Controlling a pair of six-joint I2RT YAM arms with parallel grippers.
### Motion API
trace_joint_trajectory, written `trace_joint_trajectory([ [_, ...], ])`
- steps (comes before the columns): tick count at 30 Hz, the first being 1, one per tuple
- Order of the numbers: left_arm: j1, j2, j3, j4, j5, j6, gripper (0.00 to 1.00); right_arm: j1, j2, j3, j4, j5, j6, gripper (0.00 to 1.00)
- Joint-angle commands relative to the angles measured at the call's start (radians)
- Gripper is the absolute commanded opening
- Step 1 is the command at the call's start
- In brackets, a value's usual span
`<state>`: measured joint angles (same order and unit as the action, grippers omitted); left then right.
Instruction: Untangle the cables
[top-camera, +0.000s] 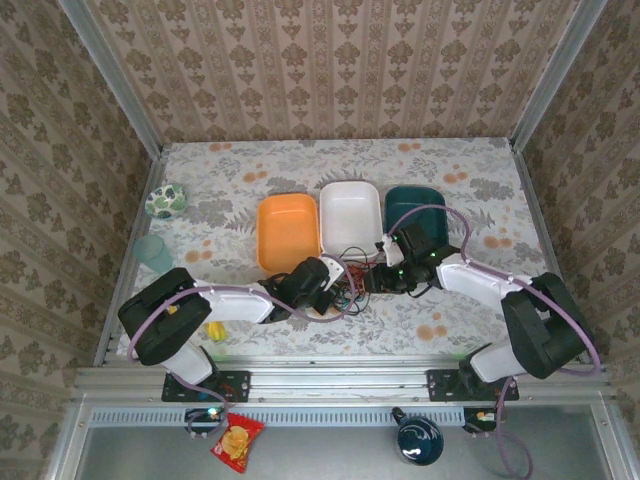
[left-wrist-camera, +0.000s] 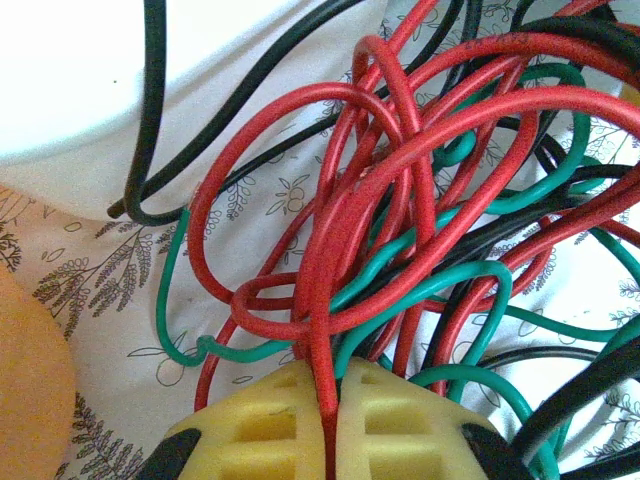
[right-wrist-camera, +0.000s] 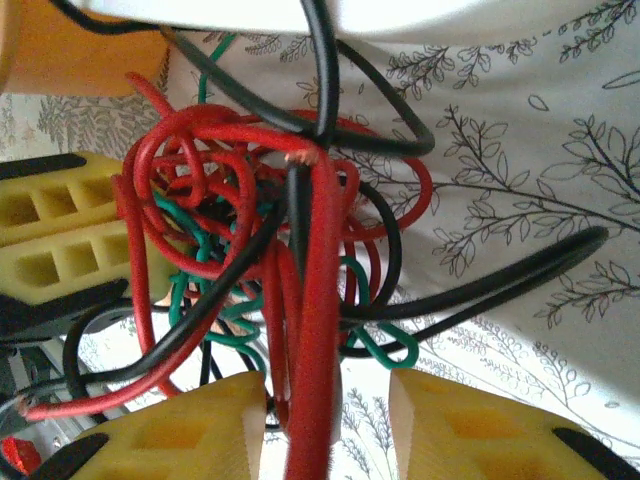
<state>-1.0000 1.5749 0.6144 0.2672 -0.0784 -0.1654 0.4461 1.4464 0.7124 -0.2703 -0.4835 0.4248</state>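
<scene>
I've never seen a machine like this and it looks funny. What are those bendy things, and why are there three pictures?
Those are two robot arms fixed at the near edge of a table with a flowery cloth. One picture looks down from above; the other two come from little cameras on each arm's wrist. Each arm ends in a gripper with two yellow fingers. In the middle lies a knot of thin cables: red, black and green. The left gripper is shut on a red cable. The right gripper has its fingers apart, with a red cable running between them. Behind the knot sit three trays: orange, white and dark green.
</scene>
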Motion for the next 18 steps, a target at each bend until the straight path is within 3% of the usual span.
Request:
trace_joint_trajectory([
  [1,0.0,-0.008,-0.035,-0.115,-0.021,-0.018,0.0,0.005,0.04,0.023,0.031,-0.017,0.002,0.34],
  [3,0.0,-0.009,-0.032,-0.12,-0.024,-0.018,0.0,0.005,0.062,0.032,0.036,-0.009,0.001,0.29],
  [6,-0.001,-0.008,-0.028,-0.124,-0.028,-0.017,0.0,0.005,0.066,0.042,0.023,0.031,-0.005,0.12],
  [10,0.0,0.005,-0.025,-0.125,-0.024,-0.022,0.0,0.003,-0.034,0.034,-0.04,0.174,-0.005,0.01],
  [15,0.001,0.032,-0.028,-0.119,-0.023,-0.032,0.0,-0.003,-0.256,0.017,-0.163,0.499,0.037,0.0],
  [18,0.001,0.045,-0.031,-0.109,-0.017,-0.033,0.0,-0.018,-0.374,0.017,-0.218,0.62,0.062,0.0],
])
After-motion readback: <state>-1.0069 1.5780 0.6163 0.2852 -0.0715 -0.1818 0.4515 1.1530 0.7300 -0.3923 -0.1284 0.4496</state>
